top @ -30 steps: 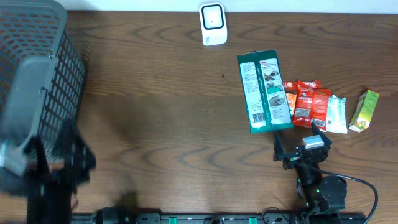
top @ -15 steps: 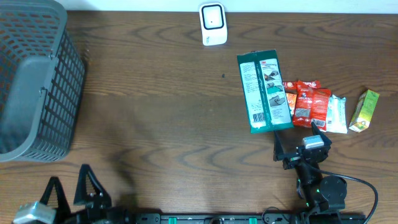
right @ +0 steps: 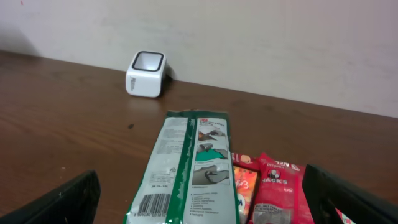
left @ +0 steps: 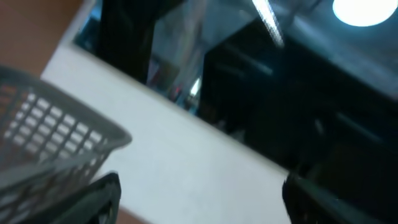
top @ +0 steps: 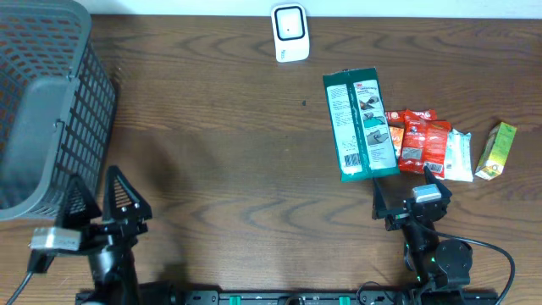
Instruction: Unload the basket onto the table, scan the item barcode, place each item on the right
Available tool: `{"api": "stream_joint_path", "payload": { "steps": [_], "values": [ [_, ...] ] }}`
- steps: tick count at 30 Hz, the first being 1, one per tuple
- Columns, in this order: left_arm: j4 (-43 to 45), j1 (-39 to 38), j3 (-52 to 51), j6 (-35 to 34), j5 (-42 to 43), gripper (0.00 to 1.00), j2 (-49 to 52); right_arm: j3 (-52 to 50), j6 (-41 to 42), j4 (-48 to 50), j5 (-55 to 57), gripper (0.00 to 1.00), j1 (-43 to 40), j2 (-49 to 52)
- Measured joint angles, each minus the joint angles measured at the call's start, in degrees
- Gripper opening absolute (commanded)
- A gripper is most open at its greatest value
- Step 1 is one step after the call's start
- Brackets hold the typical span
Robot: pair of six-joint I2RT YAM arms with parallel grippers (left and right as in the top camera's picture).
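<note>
Meanwhile the left gripper (top: 95, 203), jaws spread and holding nothing, has swung back beside the basket (top: 51, 110), while the right gripper (top: 405, 196), equally open and unmoved, waits just below the green packet (top: 360, 124), so no item has reached the scanner (top: 290, 32).

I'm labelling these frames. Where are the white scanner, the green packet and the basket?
white scanner (top: 290, 32), overhead view, its top face.
green packet (right: 186, 168), right wrist view, middle of its printed back.
basket (top: 80, 127), overhead view, its mesh side wall.
</note>
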Motion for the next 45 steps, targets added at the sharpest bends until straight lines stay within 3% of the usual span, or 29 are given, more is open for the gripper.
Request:
{"api": "stream_joint_path", "payload": {
  "steps": [5, 13, 26, 45],
  "values": [
    [10.1, 0.0, -10.5, -1.6, 0.0, 0.84, 0.0, 0.0, 0.0, 0.0, 0.0, 0.99, 0.0, 0.0],
    [10.5, 0.0, -19.7, -3.2, 0.0, 0.84, 0.0, 0.0, 0.0, 0.0, 0.0, 0.99, 0.0, 0.0],
    [-7.3, 0.0, -20.6, -3.1, 0.0, 0.84, 0.1, 0.0, 0.0, 0.0, 0.0, 0.99, 0.0, 0.0],
    [-8.6, 0.0, -20.2, -1.4, 0.4, 0.84, 0.1, 0.0, 0.0, 0.0, 0.0, 0.99, 0.0, 0.0]
  ]
}}
